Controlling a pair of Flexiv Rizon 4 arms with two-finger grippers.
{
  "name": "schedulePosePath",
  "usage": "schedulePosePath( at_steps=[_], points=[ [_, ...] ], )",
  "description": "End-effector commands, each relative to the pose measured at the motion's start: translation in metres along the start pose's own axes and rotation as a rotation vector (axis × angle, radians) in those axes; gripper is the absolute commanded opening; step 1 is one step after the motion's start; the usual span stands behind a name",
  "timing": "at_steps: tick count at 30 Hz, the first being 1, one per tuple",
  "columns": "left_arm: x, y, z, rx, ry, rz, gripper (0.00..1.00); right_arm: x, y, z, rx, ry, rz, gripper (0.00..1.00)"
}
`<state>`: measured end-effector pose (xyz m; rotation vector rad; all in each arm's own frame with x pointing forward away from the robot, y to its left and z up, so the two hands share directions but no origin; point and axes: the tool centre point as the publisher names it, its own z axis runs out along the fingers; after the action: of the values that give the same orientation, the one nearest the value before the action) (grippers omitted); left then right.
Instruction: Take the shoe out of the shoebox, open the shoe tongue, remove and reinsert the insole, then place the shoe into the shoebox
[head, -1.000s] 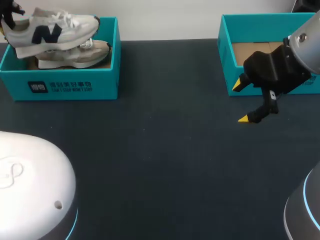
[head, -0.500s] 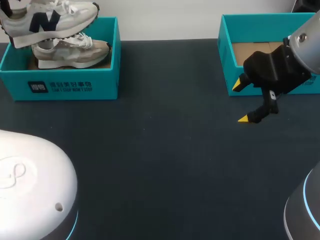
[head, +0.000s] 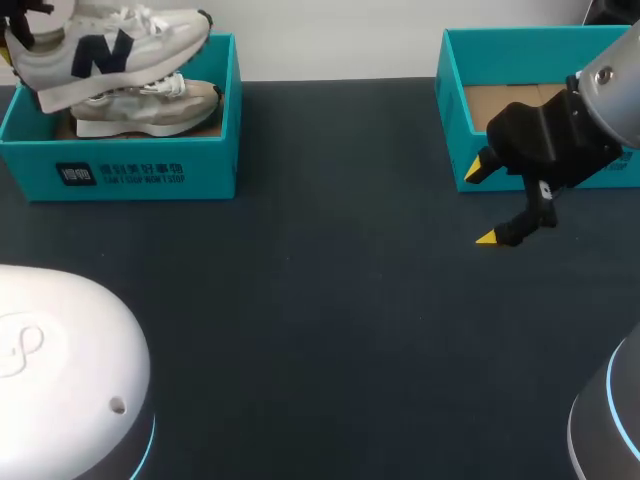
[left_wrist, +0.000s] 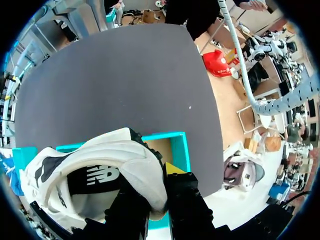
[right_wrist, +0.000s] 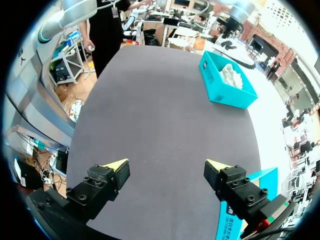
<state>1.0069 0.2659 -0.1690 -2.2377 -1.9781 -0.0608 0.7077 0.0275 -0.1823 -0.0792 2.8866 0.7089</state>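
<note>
Teal cardboard forms the open shoebox (head: 140, 165) at ten o'clock on the dark matte table (head: 330, 300). A white mesh-and-suede shoe (head: 105, 50) with a navy side patch hangs tilted just above it, toe toward three o'clock, partly covering a second shoe (head: 150, 108) lying inside. The left gripper (left_wrist: 157, 192) pinches the padded heel collar, one black finger inside the shoe, the other outside, and one yellow tip peeking out. The right gripper (head: 482, 202) hovers spread wide, holding nothing, at the front wall of a second box (head: 455, 110) at two o'clock, whose floor is bare brown cardboard.
</note>
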Motion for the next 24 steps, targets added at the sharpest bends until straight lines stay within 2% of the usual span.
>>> schedulePosePath(
  at_steps=[1, 5, 15, 24],
  points=[
    [-0.019, -0.051, -0.005, -0.106, 0.036, -0.034, 0.00, -0.001, 0.000, 0.002, 0.002, 0.000, 0.000, 1.00],
    [-0.040, -0.082, -0.009, -0.136, 0.076, -0.068, 0.00, -0.001, 0.000, 0.002, 0.002, 0.000, 0.000, 1.00],
    [-0.097, -0.143, -0.007, -0.198, 0.130, -0.047, 0.00, -0.001, 0.000, 0.002, 0.002, 0.000, 0.000, 1.00],
    [-0.149, -0.188, 0.000, -0.186, 0.127, 0.054, 0.00, -0.001, 0.000, 0.002, 0.002, 0.000, 0.000, 1.00]
  ],
)
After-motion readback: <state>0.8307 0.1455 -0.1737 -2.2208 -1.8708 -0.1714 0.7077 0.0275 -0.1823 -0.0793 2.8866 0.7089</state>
